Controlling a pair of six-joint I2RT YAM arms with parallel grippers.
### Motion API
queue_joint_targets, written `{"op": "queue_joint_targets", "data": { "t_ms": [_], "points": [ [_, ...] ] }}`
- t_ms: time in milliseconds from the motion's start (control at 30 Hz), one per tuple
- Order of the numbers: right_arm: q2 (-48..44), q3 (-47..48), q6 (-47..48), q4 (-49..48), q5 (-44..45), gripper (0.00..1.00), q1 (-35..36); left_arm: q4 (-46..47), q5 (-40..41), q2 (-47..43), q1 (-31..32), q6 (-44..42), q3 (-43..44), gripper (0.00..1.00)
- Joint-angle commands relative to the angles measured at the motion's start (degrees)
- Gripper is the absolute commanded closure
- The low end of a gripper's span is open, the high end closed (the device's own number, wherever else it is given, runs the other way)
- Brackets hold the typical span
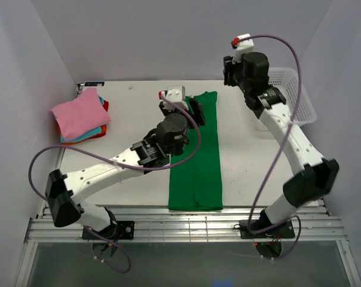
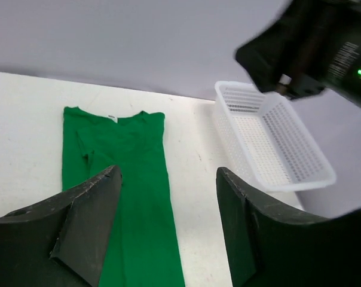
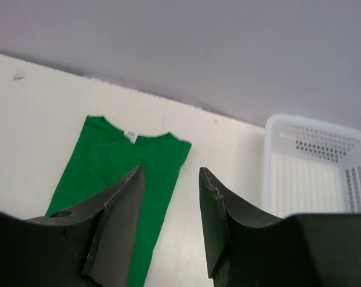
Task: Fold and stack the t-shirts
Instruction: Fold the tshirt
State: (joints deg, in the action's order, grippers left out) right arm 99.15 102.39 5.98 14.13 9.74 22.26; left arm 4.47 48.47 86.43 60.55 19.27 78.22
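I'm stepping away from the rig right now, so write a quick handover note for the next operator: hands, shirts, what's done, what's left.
Left hand: open, empty, above the far part of the green t-shirt.
Right hand: open, empty, raised near the white basket.
Shirts: the green one lies flat mid-table, folded lengthwise into a long strip. Folded stack at the far left: pink t-shirt on top, teal-blue t-shirt and orange-red t-shirt beneath.
Done: three stacked, green narrowed.
Left: fold the green strip to a square and set it on the stack.

White-shelled arms with black joints — purple cables looping off each — black wedge-shaped fingers.
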Motion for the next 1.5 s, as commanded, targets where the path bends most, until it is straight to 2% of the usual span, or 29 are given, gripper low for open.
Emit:
{"op": "queue_joint_targets", "data": {
  "t_ms": [0, 33, 100, 133, 167, 233, 333, 467, 633, 833, 1033, 1467],
  "points": [
    [-12.6, -16.6, -6.2, 5.6, 5.6, 0.52, 2.9, -12.0, -5.2, -8.0, 0.1, 8.0, -9.6, 0.25],
    [-15.2, -21.0, -8.4, 5.5, 6.4, 0.53, 3.9, -13.9, -7.4, -10.6, 0.1, 12.4, -16.1, 0.25],
    [-22.9, -33.0, -12.4, 6.1, 7.9, 0.53, 6.6, -15.2, -13.1, -15.8, 0.1, 17.4, -23.1, 0.25],
    [-25.3, -36.6, -16.6, 6.5, 7.8, 0.54, 7.3, -16.2, -14.7, -21.2, 0.1, 21.9, -26.4, 0.25],
    [-30.0, -40.0, -18.7, 6.9, 7.8, 0.54, 9.2, -17.1, -17.1, -23.7, 0.2, 24.0, -31.9, 0.25],
    [-34.6, -48.9, -24.1, 7.8, 8.8, 0.55, 12.8, -19.9, -18.9, -30.1, 0.4, 28.5, -37.5, 0.25],
    [-42.4, -56.0, -29.8, 11.8, 12.7, 0.55, 18.2, -22.7, -21.9, -34.9, 0.7, 30.7, -40.9, 0.25],
    [-49.2, -60.5, -40.7, 18.6, 16.8, 0.55, 25.4, -24.2, -24.4, -34.5, 1.1, 32.1, -43.7, 0.25],
    [-48.2, -63.9, -51.9, 25.2, 22.2, 0.55, 37.2, -24.6, -27.8, -31.9, 1.3, 33.8, -46.0, 0.25],
    [-43.7, -66.3, -65.1, 28.1, 23.8, 0.52, 46.8, -28.2, -29.7, -30.6, 4.5, 40.0, -49.6, 0.23],
    [-40.2, -66.7, -73.1, 31.2, 25.0, 0.51, 51.1, -32.2, -29.5, -29.5, 9.3, 46.5, -50.4, 0.22],
    [-39.4, -74.2, -83.5, 28.8, 24.2, 0.51, 57.8, -32.6, -26.0, -28.9, 17.2, 53.4, -52.8, 0.22]
  ]
}}
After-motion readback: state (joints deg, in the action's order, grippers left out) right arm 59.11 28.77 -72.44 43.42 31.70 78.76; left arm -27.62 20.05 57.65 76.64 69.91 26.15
